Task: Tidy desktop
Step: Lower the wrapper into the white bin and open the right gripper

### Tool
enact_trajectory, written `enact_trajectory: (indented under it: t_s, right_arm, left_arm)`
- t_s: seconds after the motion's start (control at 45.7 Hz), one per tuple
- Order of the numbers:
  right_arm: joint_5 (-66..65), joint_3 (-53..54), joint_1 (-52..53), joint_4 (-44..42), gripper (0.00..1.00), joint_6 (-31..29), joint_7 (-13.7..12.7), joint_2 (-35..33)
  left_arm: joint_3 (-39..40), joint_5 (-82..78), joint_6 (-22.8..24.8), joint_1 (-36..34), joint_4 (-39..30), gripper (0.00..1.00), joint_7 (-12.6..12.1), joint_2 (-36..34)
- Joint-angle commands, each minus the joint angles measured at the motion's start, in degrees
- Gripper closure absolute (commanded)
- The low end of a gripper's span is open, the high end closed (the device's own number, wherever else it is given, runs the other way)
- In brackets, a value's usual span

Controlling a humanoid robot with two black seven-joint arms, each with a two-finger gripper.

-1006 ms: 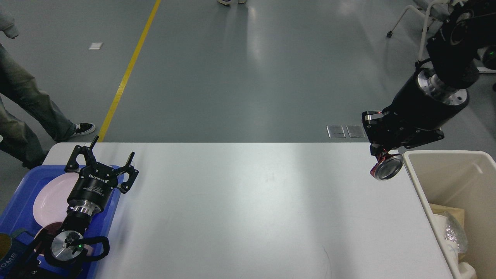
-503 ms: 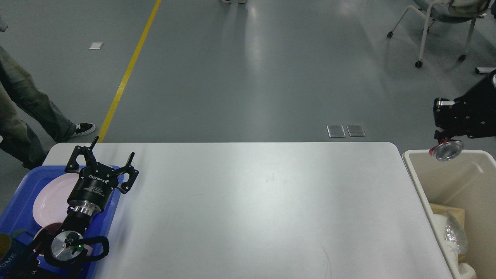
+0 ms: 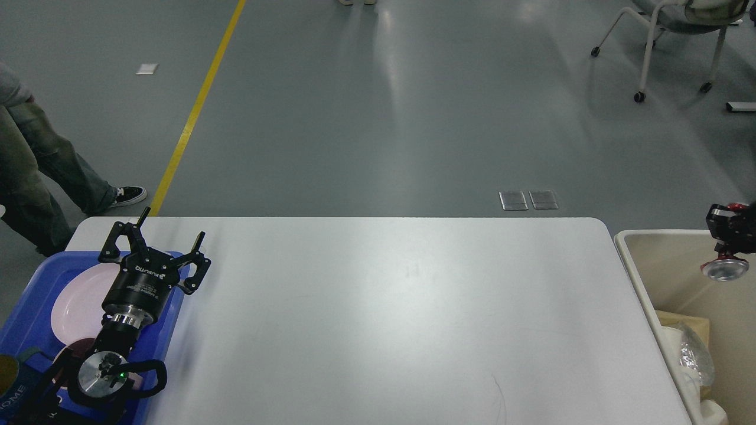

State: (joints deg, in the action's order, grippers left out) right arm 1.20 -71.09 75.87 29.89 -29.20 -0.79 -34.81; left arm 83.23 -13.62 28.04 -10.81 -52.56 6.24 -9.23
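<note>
Since the earlier frame, the right gripper has travelled from the desktop's far right corner out over the beige bin, carrying a red can whose silver end faces the camera. It now sits at the right edge of the head view, partly cut off, with the can hanging over the bin's open mouth; its fingers appear closed on the can's upper part, though the contact itself is small and dark. The left gripper has not moved: it rests spread wide and empty at the near left, over the edge of the blue tray, which holds a pink plate.

The desktop, a white tabletop between tray and bin, carries no loose items.

Risks, as judged from this position:
- Release looks imminent. The can hangs near the bin's far wall, so a drop while the arm swings could strike the rim and bounce to the floor.
- Paper and plastic waste already fill the bin's near end; a can landing there might roll.
- A bystander stands close to the left arm.
</note>
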Motion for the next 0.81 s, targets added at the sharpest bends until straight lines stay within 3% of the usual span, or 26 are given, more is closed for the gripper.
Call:
enact_trajectory:
  t_s: [0.0, 0.197, 0.328, 0.547, 0.787]
  right_arm:
    - [0.9, 1.6, -10.0, -4.0, 1.00, 9.7, 0.0, 0.6]
    - [0.9, 9.4, -28.6, -15.2, 1.00, 20.8, -0.2, 6.1]
    - [1.2, 14.1, -37.0, -21.2, 1.00, 24.2, -0.3, 9.9]
    - [1.3, 15.0, -41.1, -23.3, 1.00, 29.3, -0.9, 12.9]
    - [1.3, 15.1, -41.2, -23.2, 1.00, 29.4, -1.0, 12.9]
  left_arm:
    - [0.0, 0.0, 0.0, 0.0, 0.0, 0.04, 0.0, -0.2]
    - [0.0, 0.0, 0.0, -0.1, 0.0, 0.04, 0.0, 0.0]
    - [0.0, 0.0, 0.0, 0.0, 0.0, 0.04, 0.0, 0.0]
    - [0.0, 0.0, 0.0, 0.0, 0.0, 0.04, 0.0, 0.0]
    - [0.0, 0.0, 0.0, 0.0, 0.0, 0.04, 0.0, 0.0]
